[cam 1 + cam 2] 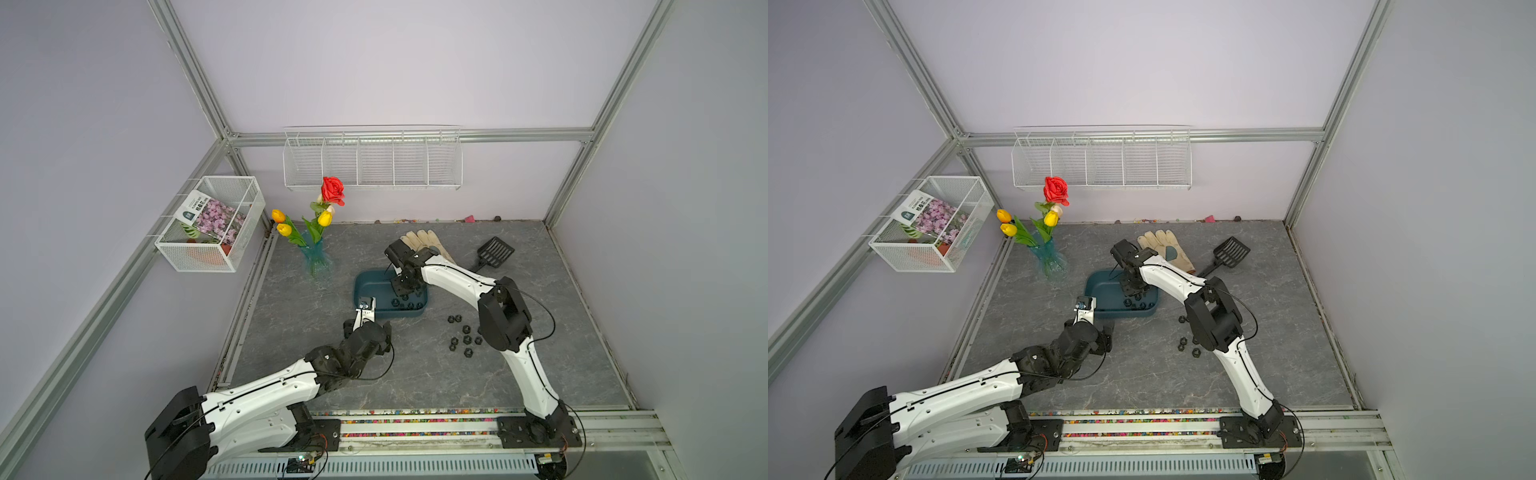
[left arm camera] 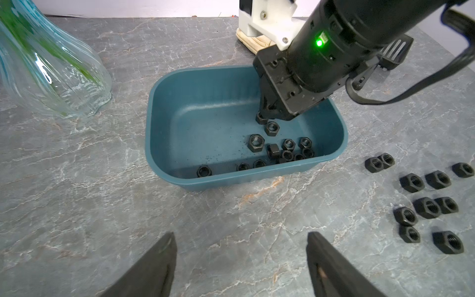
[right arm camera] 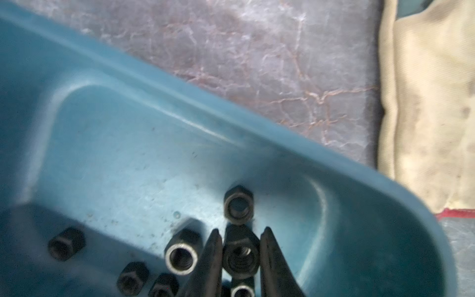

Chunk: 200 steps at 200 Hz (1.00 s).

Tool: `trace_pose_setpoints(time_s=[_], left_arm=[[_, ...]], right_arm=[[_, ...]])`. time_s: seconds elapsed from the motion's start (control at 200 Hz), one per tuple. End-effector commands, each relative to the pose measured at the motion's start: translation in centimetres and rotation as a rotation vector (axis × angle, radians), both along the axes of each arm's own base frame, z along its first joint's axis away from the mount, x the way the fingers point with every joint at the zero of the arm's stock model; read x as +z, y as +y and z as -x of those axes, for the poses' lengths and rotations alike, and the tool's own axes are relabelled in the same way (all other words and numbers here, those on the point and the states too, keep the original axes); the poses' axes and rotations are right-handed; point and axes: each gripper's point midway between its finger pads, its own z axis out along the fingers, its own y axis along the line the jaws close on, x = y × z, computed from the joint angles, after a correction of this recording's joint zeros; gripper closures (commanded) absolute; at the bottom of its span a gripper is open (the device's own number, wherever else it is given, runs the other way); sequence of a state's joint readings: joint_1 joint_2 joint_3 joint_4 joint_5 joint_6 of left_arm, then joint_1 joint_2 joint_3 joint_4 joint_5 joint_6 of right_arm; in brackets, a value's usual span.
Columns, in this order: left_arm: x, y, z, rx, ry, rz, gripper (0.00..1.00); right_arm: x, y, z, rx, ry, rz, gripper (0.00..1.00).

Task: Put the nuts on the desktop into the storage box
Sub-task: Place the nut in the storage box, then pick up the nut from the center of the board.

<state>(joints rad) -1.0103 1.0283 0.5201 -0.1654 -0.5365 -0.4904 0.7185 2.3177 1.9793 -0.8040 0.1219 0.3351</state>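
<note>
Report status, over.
Left gripper open, hovering near storage box. Right gripper shut on nut inside box. About ten nuts loose on desktop. Glove, scoop behind box, apart.

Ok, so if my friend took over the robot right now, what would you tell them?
The right gripper is shut on one held nut, low inside the storage box, and has not yet let it go.
The left gripper is open and empty, above the desktop beside the box.
Done: about a dozen nuts lie in the box.
Left to do: drop the held nut, then bring over the ten or so loose nuts on the desktop on the right arm's side of the box.
</note>
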Motion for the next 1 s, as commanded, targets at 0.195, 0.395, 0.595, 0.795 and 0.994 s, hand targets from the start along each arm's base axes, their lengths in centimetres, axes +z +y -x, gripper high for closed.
trace_pose_setpoints(time_s=[0.195,0.395,0.595,0.795,0.994], left_arm=[[0.1,-0.8,0.1,-0.053,-0.018,0.031,0.18],[0.1,-1.3,0.2,-0.085,-0.026,0.032,0.18],[0.1,-1.7,0.2,-0.097,-0.022,0.037,0.18],[-0.1,-2.1,0.2,-0.109,-0.014,0.03,0.18],[-0.2,-2.8,-0.2,-0.122,0.001,0.002,0.18]], right_arm=[[-2.5,-0.8,-1.6,-0.031,-0.008,0.041,0.89],[-3.0,-1.1,-1.9,-0.04,-0.006,0.055,0.88],[-3.3,-1.2,-1.6,-0.034,0.007,0.062,0.78],[-3.4,-1.3,-1.2,-0.029,0.021,0.063,0.63],[-1.5,-1.2,-0.8,-0.019,0.001,0.046,0.56]])
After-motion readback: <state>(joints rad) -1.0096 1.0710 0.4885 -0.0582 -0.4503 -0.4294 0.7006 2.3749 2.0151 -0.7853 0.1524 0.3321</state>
